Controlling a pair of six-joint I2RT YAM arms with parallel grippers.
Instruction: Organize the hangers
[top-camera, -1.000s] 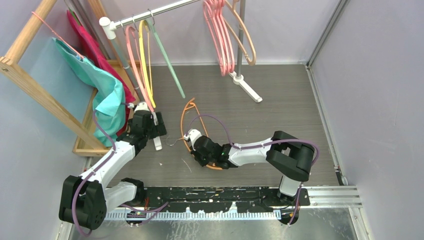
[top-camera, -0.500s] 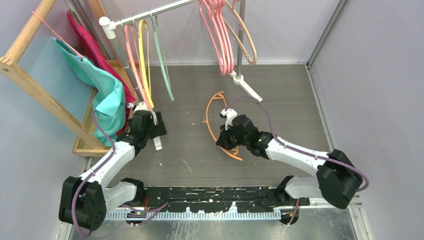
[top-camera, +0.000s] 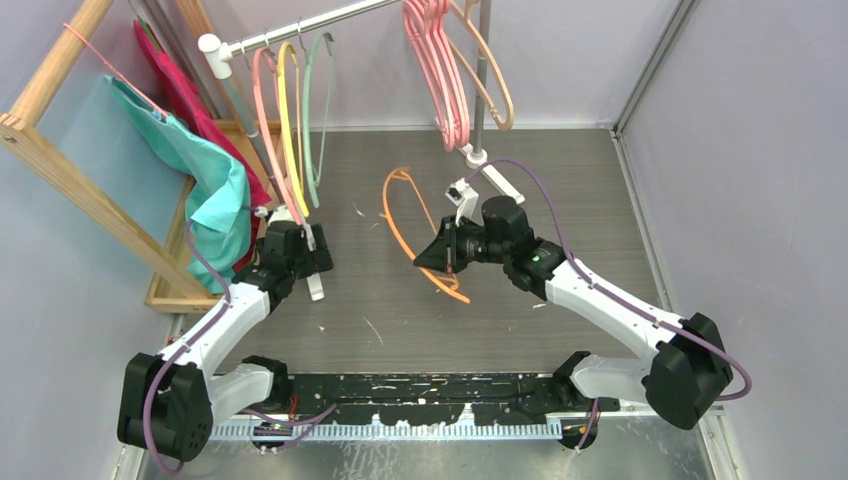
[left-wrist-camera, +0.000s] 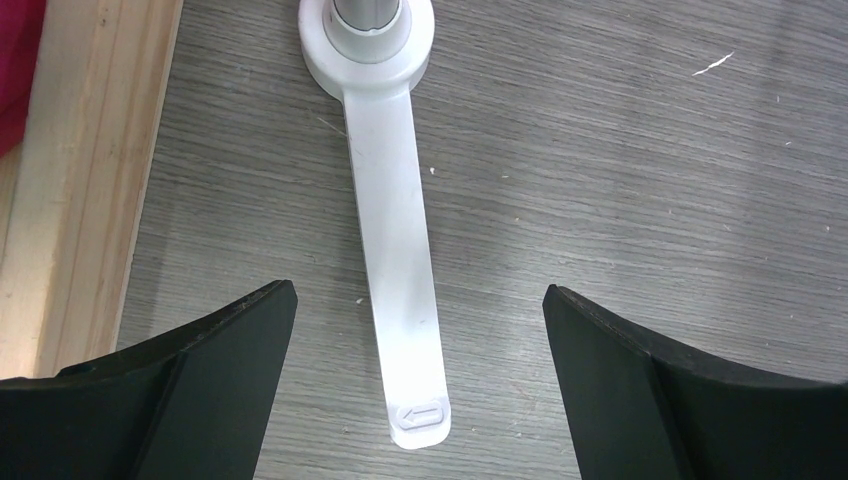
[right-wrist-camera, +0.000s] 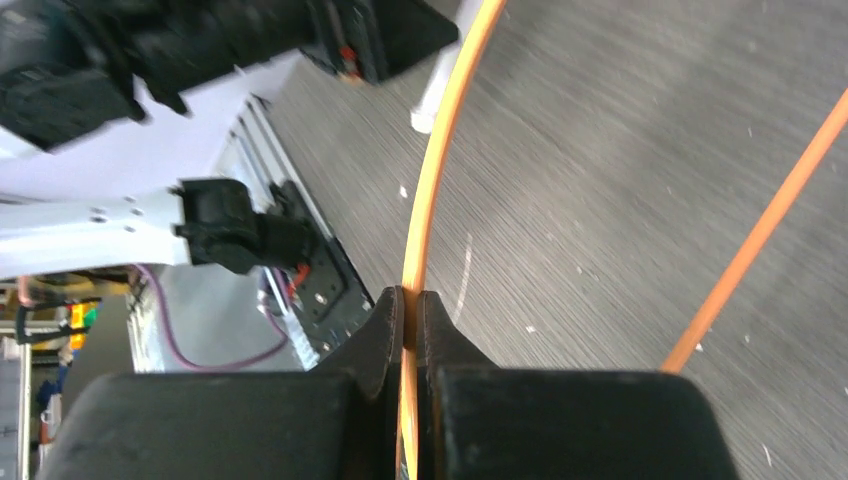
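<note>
My right gripper is shut on a thin orange hanger and holds it lifted above the floor at mid-scene. In the right wrist view the orange hanger runs up from between the closed fingers. My left gripper is open and empty, low over the rail stand's white foot. Thin pink, yellow and grey-green hangers hang on the silver rail. Thick pink hangers and a beige one hang further right.
A wooden rack with teal cloth and red cloth stands at the left. The rail stand's second white foot lies at the back centre. Grey walls close in the right side and back.
My right arm has swung right and up, lifting the orange hanger off the floor. The grey-green hanger on the rail has swung back to hang straight. The left arm has not moved.
</note>
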